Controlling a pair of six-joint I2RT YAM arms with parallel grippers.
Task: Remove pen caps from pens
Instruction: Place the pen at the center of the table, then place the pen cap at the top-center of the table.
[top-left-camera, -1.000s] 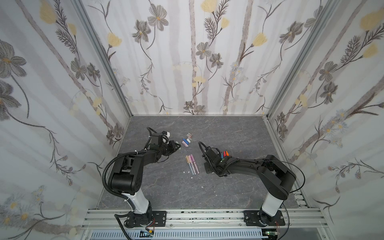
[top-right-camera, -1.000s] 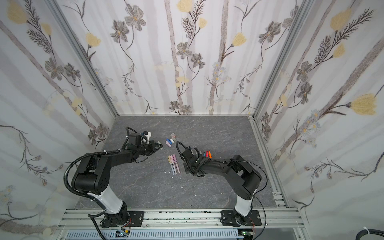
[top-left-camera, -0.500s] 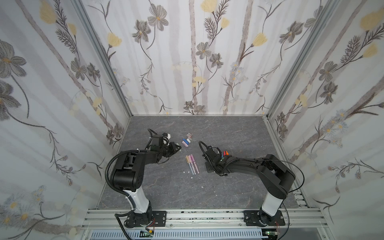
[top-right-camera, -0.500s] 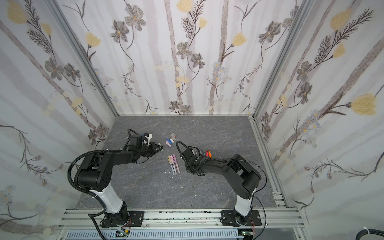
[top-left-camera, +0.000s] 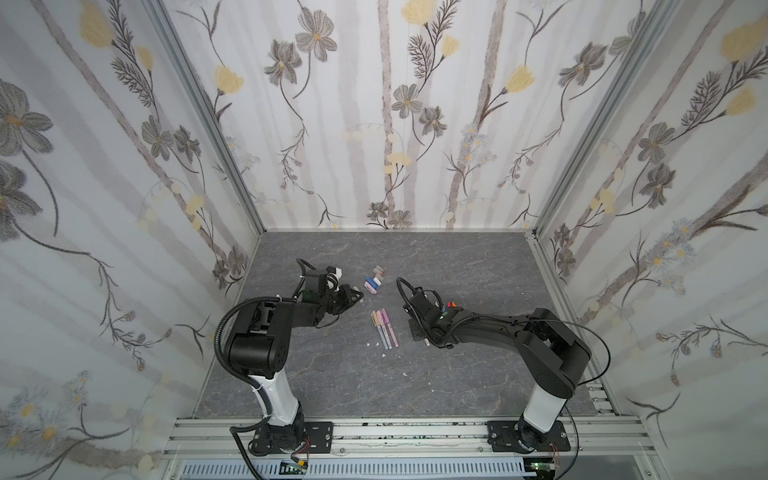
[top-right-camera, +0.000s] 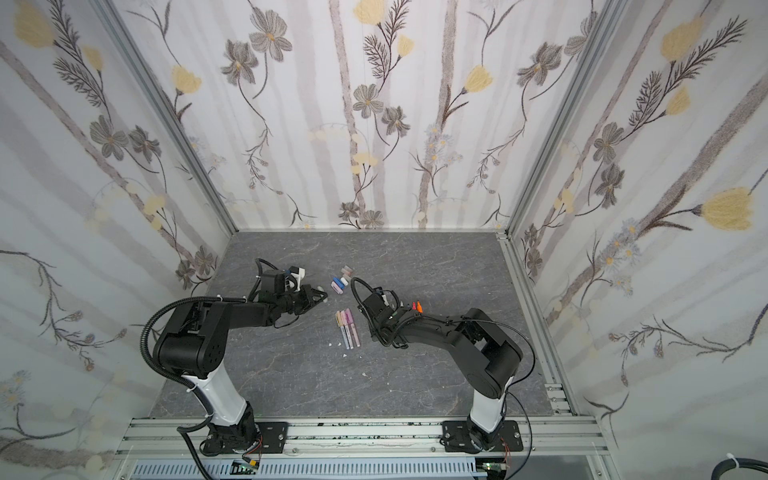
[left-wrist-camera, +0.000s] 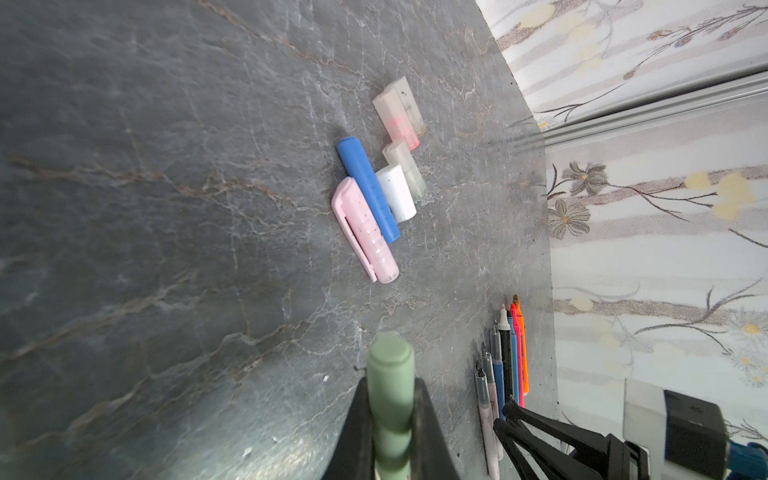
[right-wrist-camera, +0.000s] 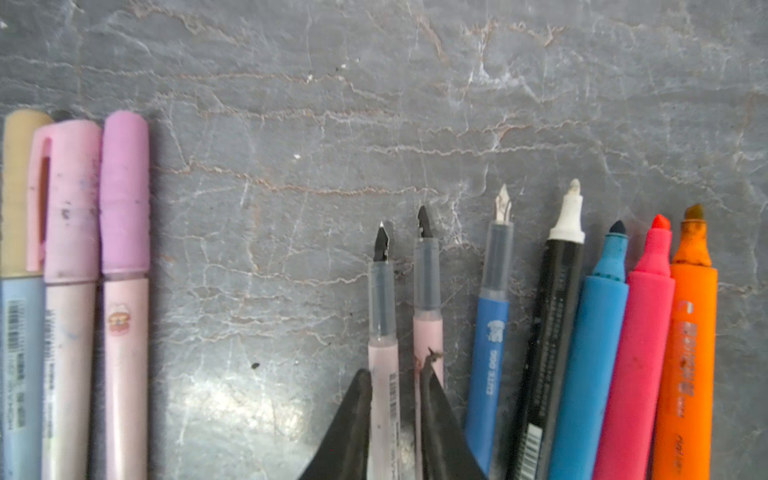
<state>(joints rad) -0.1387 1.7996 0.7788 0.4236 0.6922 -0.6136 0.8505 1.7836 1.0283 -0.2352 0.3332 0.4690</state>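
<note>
The left jaws are clamped on a pale green cap (left-wrist-camera: 390, 374), which sticks out past their tips over the bench (left-wrist-camera: 166, 208). The right jaws stand slightly apart, straddling a pale pink pen (right-wrist-camera: 381, 332) that lies uncapped on the bench. It lies at the end of a row of uncapped pens (right-wrist-camera: 602, 332) set side by side. Three capped pens (top-left-camera: 384, 328) lie together between the two arms. The loose caps (top-left-camera: 375, 279) sit clustered just beyond them, near the left jaws.

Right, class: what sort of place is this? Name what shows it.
Probably a robot test cell, not a home: left arm and right arm bolted to an aluminium rail, wallpapered panels boxing in the tabletop, pens laid in rows.
</note>
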